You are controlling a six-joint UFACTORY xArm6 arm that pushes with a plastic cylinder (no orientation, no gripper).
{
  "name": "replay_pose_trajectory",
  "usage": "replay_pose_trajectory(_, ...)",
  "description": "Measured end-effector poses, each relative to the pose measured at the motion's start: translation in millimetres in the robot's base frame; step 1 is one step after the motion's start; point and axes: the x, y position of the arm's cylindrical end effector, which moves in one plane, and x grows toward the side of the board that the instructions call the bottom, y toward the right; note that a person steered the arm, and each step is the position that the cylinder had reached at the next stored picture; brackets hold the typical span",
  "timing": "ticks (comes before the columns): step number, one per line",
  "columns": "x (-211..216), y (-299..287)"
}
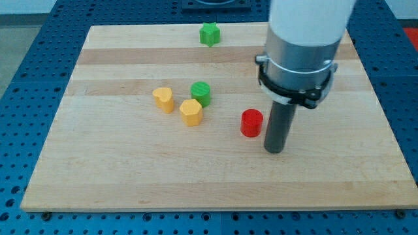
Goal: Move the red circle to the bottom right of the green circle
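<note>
On the pale wooden bench [98, 170], left of centre, a yellow heart-shaped block [164, 99] sits beside a yellow hexagonal block [191, 111], which touches the green circle block [201, 93] just above it. A green star-shaped block [209, 34] lies near the frame's top edge. The red circle block [251, 123] stands right of centre, lower right of the green circle. My tip [275, 150] rests just right of the red circle. I run no pincer here, only a rod.

Arm housing: white cylinder over a brushed silver-grey collar. Black clamp ring sits beneath it. Straight dark rod ends in my tip [274, 150].
</note>
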Motion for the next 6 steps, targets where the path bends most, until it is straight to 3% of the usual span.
replay_pose_trajectory(6, -33.4, -31.4)
